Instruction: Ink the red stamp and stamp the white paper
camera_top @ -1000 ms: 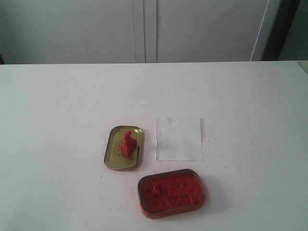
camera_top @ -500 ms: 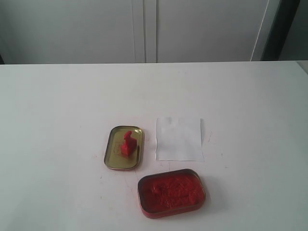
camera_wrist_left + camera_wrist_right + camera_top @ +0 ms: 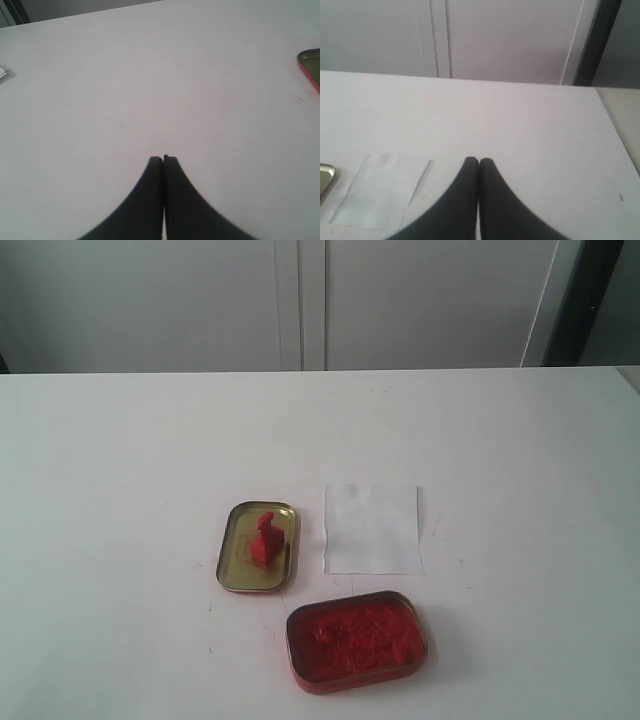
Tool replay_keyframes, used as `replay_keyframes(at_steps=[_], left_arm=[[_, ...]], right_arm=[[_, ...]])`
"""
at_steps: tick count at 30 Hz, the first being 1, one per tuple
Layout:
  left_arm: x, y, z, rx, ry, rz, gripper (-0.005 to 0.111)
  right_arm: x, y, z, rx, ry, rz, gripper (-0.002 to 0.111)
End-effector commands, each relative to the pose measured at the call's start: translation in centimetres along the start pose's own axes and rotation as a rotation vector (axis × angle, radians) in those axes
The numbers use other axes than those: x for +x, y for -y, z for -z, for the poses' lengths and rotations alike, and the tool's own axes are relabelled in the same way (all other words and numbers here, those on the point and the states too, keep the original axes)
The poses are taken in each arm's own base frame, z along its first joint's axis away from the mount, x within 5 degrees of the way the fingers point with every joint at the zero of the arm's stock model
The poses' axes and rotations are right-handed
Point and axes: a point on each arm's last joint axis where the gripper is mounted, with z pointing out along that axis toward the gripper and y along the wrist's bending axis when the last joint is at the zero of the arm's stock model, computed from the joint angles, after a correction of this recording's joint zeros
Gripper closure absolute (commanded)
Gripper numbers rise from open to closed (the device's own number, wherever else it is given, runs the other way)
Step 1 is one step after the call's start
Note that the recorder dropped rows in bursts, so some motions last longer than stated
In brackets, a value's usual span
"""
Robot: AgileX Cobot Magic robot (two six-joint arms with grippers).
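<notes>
The red stamp [image 3: 263, 538] stands upright in a shallow gold tin lid [image 3: 240, 570] left of centre on the table. To its right lies the white paper [image 3: 371, 529], flat; the right wrist view also catches the white paper [image 3: 380, 190]. An open tin of red ink paste [image 3: 356, 640] sits at the front. Neither arm shows in the exterior view. My left gripper [image 3: 163, 159] is shut with nothing in it, over bare table. My right gripper [image 3: 479, 161] is shut and empty too, high above the table.
The white table [image 3: 120, 460] ends at a pale cabinet wall [image 3: 300, 300] behind. An edge of the gold lid [image 3: 311, 67] shows in the left wrist view, and a corner of the lid [image 3: 325, 177] in the right wrist view.
</notes>
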Motion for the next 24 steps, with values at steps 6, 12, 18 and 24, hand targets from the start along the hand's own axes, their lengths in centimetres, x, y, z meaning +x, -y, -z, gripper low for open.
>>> replay_keyframes(at_steps=[6, 12, 18, 24], left_arm=[[0.1, 0.0, 0.0, 0.001, -0.001, 0.0, 0.107], [0.1, 0.0, 0.0, 0.001, -0.001, 0.0, 0.107], [0.1, 0.0, 0.0, 0.001, -0.001, 0.0, 0.107], [0.1, 0.0, 0.0, 0.001, -0.001, 0.0, 0.107]], right_arm=[[-1.2, 0.1, -4.8, 0.011, -0.225, -0.013, 0.108], [-1.4, 0.1, -7.9, 0.014, -0.315, -0.013, 0.108], [-1.3, 0.1, -10.3, 0.014, -0.38, -0.02, 0.108], [-0.9, 0.0, -12.6, 0.012, -0.455, -0.032, 0.108]])
